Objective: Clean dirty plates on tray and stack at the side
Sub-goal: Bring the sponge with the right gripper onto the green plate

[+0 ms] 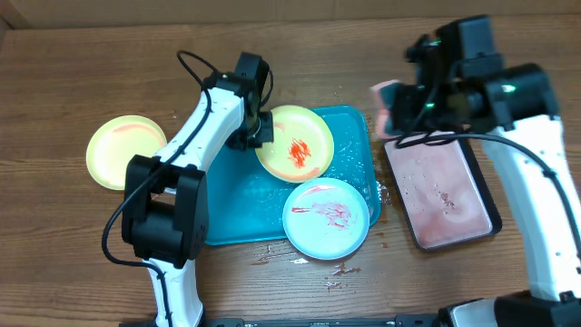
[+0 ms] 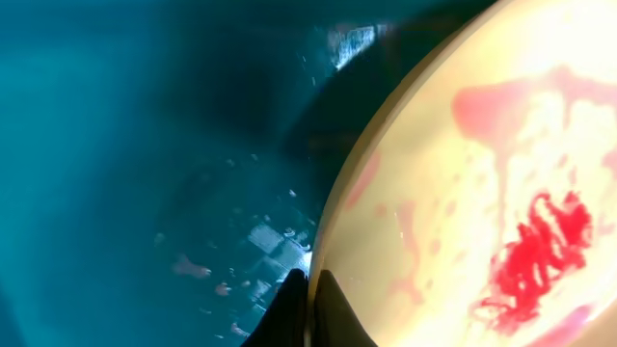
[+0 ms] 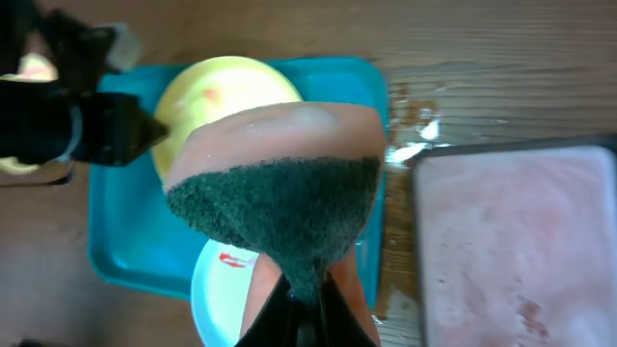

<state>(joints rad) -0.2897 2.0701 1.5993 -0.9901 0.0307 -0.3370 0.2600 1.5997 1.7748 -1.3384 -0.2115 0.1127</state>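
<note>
Teal tray (image 1: 238, 207) is carrying two smeared plates: the yellow-green plate (image 1: 295, 143) is sitting at its far end and the light blue plate (image 1: 327, 216) is overhanging its near rim. A second yellow-green plate (image 1: 125, 150) is lying on the table (image 1: 73, 245), off to the left. Your left gripper (image 2: 308, 289) is pinching the first plate's rim. Your right gripper (image 3: 307, 299) is clamping the sponge (image 3: 275, 183) near the tray's far right corner. Everything is looking wet, so hard scrubbing is risking the plate twisting free, or the blue one getting knocked off.
</note>
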